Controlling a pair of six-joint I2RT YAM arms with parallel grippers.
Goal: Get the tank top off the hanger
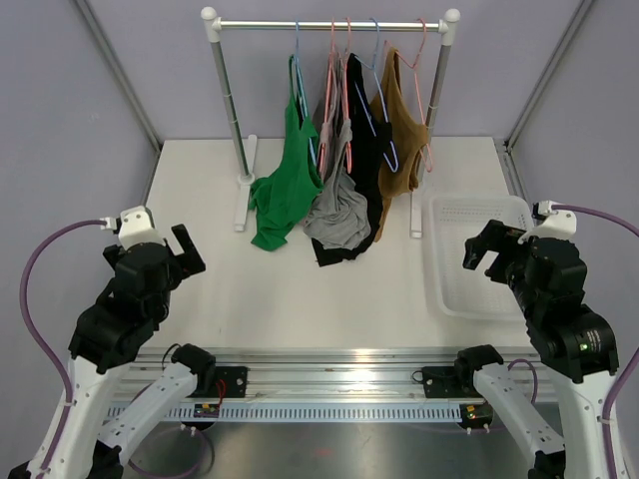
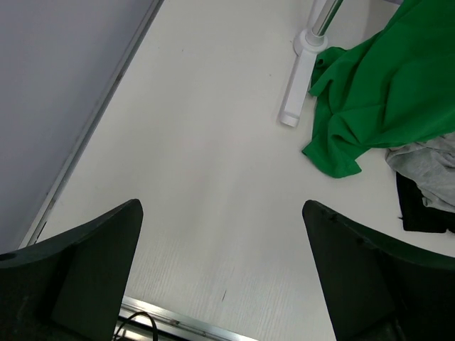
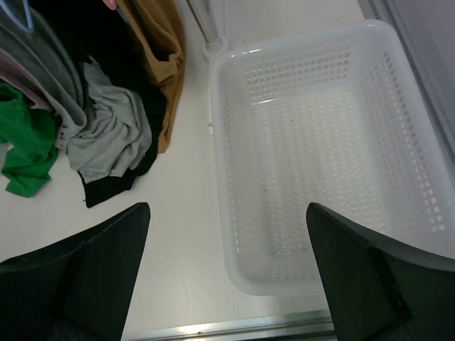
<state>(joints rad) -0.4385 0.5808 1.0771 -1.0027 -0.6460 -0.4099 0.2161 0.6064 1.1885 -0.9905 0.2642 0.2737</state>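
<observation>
Top external view, quick rundown. Left claw (image 1: pixel 186 249) is seen high over the left side of the table with its jaws spread wide and nothing held. Right claw (image 1: pixel 487 245) is the same, wide apart and empty.

Five tops are hung on the rack (image 1: pixel 329 22), well ahead of both claws. The green top (image 1: pixel 290 180) is ahead and to the right of the left claw, then come two greyish tops (image 1: pixel 339 215) and the black top (image 1: pixel 361 150). The brown top (image 1: pixel 399 140) is ahead and to the left of the right claw. Which one is meant can't be told from the task line.

What could go sideways, as a guess:
- **Wrong top pinched:** the tops are packed tight on thin hangers (image 1: pixel 344 60), and the lower hems are bunched together on the table (image 1: pixel 300 299). A neighbour could easily be grabbed along with the target.
- **Hanger or rack pulled:** if fabric is tugged down without the hanger being steadied, the hanger could be yanked off. The light-looking rack could also be dragged or tipped.
- **Snag:** a shoulder loop could be caught on a hanger arm and stretched.

Surface and room: the table is plain white and matte. A white basket (image 1: pixel 435 261) is set on it just ahead of and below the right claw. The space is closed in by pale lilac walls (image 1: pixel 60 100) on three sides.
</observation>
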